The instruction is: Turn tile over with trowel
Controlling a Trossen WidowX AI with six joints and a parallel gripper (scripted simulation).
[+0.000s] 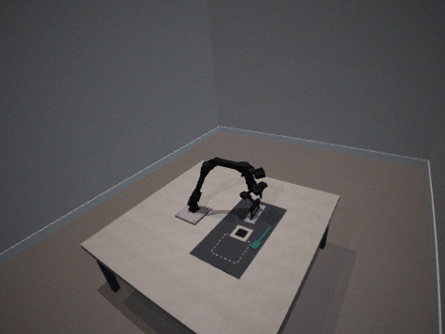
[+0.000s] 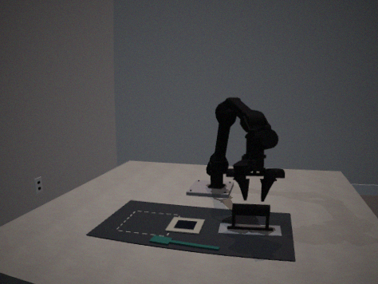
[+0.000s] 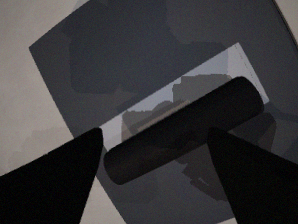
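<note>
Claw (image 2: 253, 196) apart, empty, above trowel's black handle (image 2: 250, 210); trowel (image 2: 184, 242) ungrasped on mat; next: reach trowel

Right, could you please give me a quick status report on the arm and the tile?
Gripper open, empty, hovering above trowel's black handle. Tile marked side up, beside dashed outline. Trowel untouched on mat. Nothing blocking tile.
</note>
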